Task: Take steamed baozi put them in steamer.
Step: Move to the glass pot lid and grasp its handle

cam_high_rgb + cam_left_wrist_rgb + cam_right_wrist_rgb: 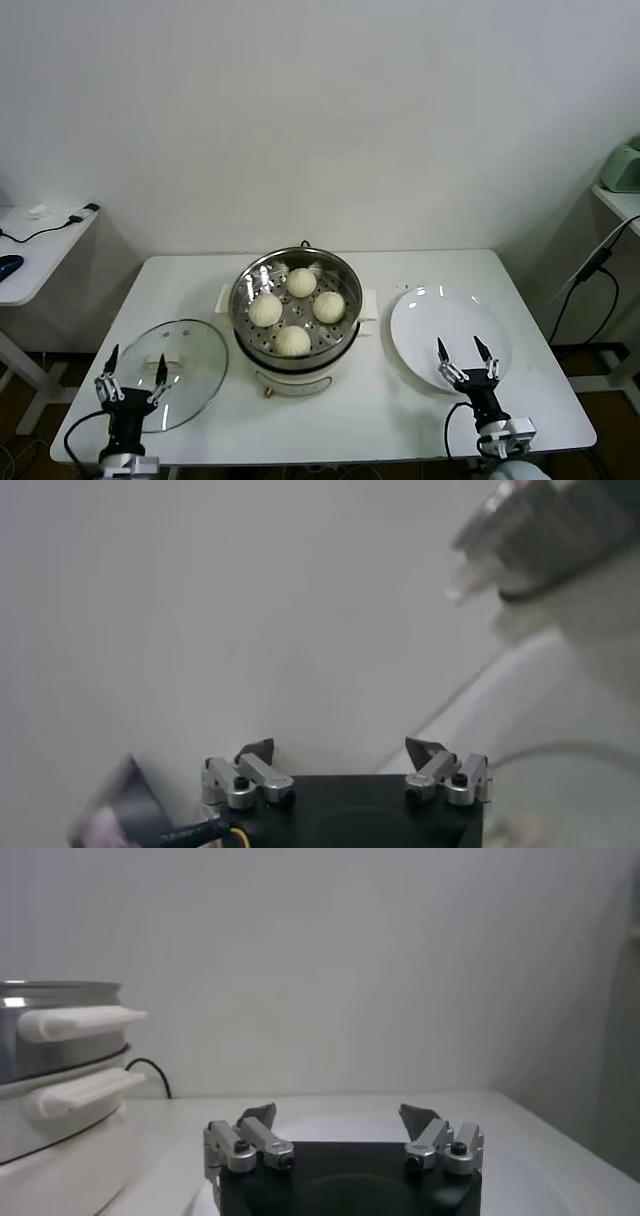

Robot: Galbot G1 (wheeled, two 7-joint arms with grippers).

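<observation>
Several steamed baozi (297, 310), cream-white and domed, sit inside the steamer (250, 330), a shiny steel pot on a cream base at the table's middle. The steamer's side handles also show in the right wrist view (70, 1023). My left gripper (131, 368) is open and empty near the table's front left, above the glass lid. My right gripper (465, 353) is open and empty near the front right, over the white plate. Both grippers' own views show the jaws spread wide with nothing between them, left (340, 750) and right (338, 1116).
A round glass lid (185, 372) lies flat left of the steamer. An empty white plate (440, 320) lies right of it. A side table (35, 245) with a cable stands far left. A shelf with a green object (625, 170) is at far right.
</observation>
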